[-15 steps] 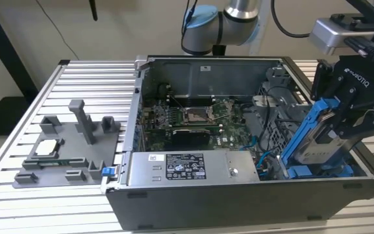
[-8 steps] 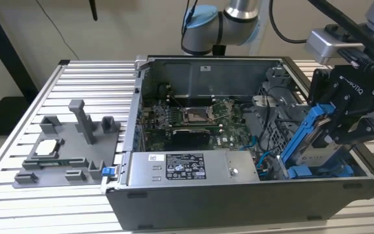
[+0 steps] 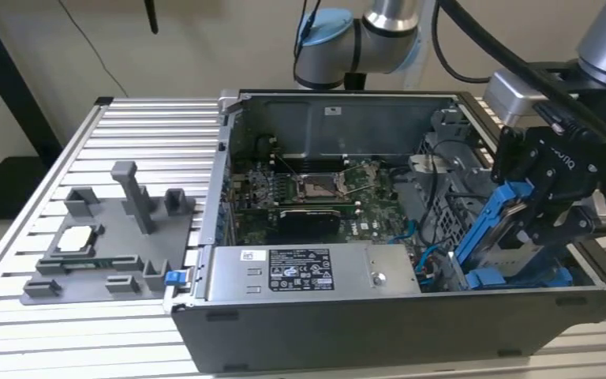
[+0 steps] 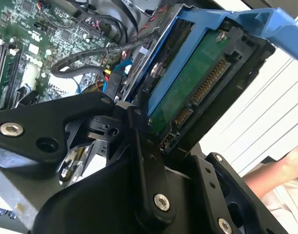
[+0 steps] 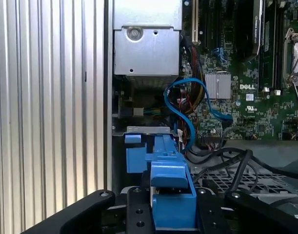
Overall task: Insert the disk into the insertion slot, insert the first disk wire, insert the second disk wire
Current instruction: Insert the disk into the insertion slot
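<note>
My gripper [image 3: 543,225] is shut on the disk [image 3: 495,230], a drive in a bright blue carrier held tilted on edge at the exterior view's right end of the open computer case. The second wrist view shows the disk's green circuit board and connector [image 4: 192,83] between my black fingers [image 4: 145,161]. In the first wrist view the blue carrier [image 5: 170,190] sits between the fingers, just above the insertion slot [image 5: 145,134], a grey bay with blue tabs. A blue disk wire [image 5: 175,105] loops loose beside the slot.
The silver power-supply box [image 3: 314,272] lies along the case's near wall, with the motherboard [image 3: 314,189] behind it. Black cables [image 5: 236,161] cross a perforated cage near the slot. A grey fixture block [image 3: 114,237] stands on the slatted table at the exterior view's left. A person's hand [image 4: 280,175] shows outside the case.
</note>
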Controlling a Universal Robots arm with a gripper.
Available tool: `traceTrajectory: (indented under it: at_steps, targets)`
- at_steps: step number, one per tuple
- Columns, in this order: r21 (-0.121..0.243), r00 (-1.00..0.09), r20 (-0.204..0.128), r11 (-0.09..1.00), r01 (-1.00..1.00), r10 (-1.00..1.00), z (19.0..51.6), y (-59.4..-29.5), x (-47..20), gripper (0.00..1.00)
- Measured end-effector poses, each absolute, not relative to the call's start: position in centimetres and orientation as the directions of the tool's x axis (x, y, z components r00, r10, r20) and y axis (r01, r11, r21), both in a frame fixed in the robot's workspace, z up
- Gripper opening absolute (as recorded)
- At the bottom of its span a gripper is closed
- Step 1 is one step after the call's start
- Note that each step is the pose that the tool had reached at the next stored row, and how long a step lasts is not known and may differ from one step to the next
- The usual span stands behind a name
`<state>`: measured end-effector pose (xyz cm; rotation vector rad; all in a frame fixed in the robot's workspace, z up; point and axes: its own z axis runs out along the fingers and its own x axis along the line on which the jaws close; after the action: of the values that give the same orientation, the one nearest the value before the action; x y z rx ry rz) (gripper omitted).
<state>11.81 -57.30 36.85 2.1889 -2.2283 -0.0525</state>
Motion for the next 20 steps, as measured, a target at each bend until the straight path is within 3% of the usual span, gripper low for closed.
traceTrajectory:
  at_steps: [8, 9, 20]
  targets:
    - [0.036, -0.018, -0.011, 0.018, -0.999, -1.0, 36.6, -57.3, 11.8, 0.0]
    - [0.036, -0.018, -0.011, 0.018, -0.999, -1.0, 36.6, -57.3, 11.8, 1.0]
    - [0.036, -0.018, -0.014, 0.018, -0.999, -1.0, 39.0, -57.3, 11.8, 1.0]
